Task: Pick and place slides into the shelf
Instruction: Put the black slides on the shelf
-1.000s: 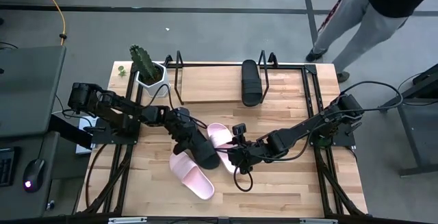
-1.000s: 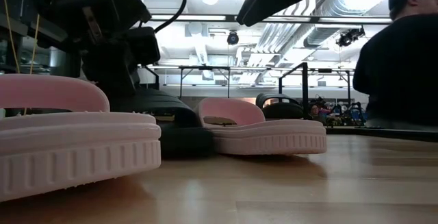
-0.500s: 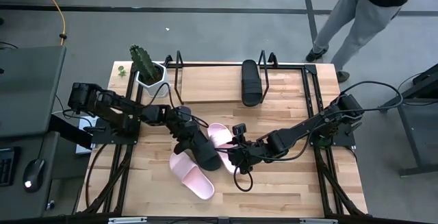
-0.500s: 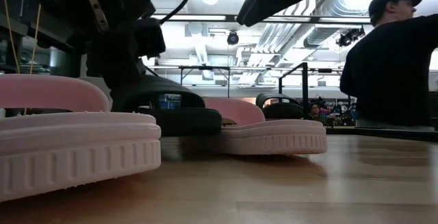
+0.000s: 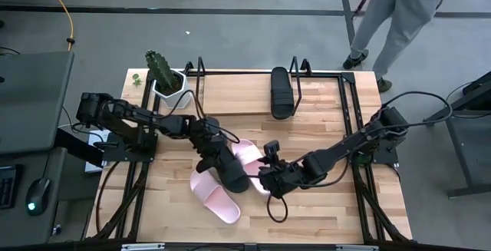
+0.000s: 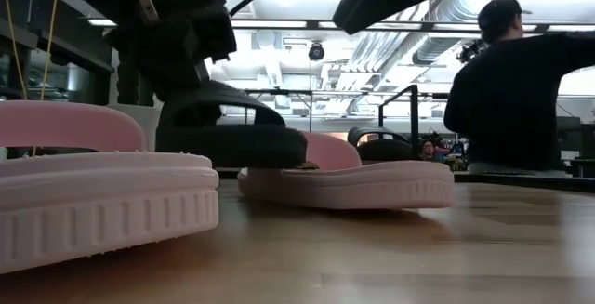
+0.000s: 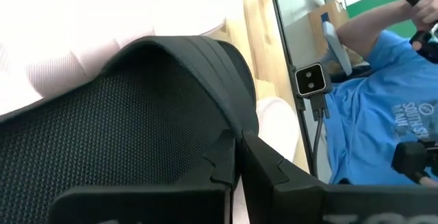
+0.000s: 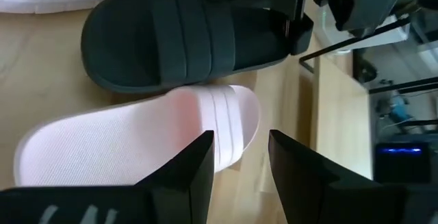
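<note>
One black slide (image 5: 227, 166) hangs lifted off the table mid-centre, above two pink slides (image 5: 214, 197) lying flat. The other black slide (image 5: 280, 92) rests on the shelf (image 5: 238, 94) at the far edge.

Wooden table (image 5: 322, 205): two pink slides (image 5: 215, 197) (image 5: 247, 153), plant pot (image 5: 170, 90), shelf (image 5: 238, 94) w/ black slide (image 5: 281, 93) are carried.

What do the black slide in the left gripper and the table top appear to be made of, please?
Black slide: looks like moulded foam or rubber, matte, with a fine pebbled footbed and ribbed strap; which of the two is open. Table top: pale wooden planks with visible joints and grain and a smooth finish.
</note>
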### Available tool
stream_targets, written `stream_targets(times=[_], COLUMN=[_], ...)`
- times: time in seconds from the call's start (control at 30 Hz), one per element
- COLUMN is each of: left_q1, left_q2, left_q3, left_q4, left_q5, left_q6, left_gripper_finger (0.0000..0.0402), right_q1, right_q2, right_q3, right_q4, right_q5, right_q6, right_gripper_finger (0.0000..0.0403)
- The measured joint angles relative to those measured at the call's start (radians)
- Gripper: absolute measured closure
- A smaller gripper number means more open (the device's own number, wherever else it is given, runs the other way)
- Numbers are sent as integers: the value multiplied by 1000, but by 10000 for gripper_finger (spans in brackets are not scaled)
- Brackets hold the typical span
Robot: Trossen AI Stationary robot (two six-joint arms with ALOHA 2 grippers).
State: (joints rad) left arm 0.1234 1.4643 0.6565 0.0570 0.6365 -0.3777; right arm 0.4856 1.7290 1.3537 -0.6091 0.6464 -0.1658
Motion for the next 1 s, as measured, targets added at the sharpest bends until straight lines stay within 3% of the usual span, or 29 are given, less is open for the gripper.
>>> stream_targets(times=[0.17, 0.67, 1.0], left_q1=[0, 1, 1], left_q2=[-1, -15, -15], left_q3=[61, 248, 304], left_q4=[-93, -321, -381], left_q5=[0, -4, -1], left_q6=[34, 141, 170], left_gripper_finger=[401, 401, 401], right_q1=[19, 22, 71], right_q2=[0, 0, 0], right_q3=[0, 0, 0], right_q4=[0, 0, 23], right_q5=[52, 66, 192], right_q6=[0, -27, -105], right_gripper_finger=[272, 272, 272])
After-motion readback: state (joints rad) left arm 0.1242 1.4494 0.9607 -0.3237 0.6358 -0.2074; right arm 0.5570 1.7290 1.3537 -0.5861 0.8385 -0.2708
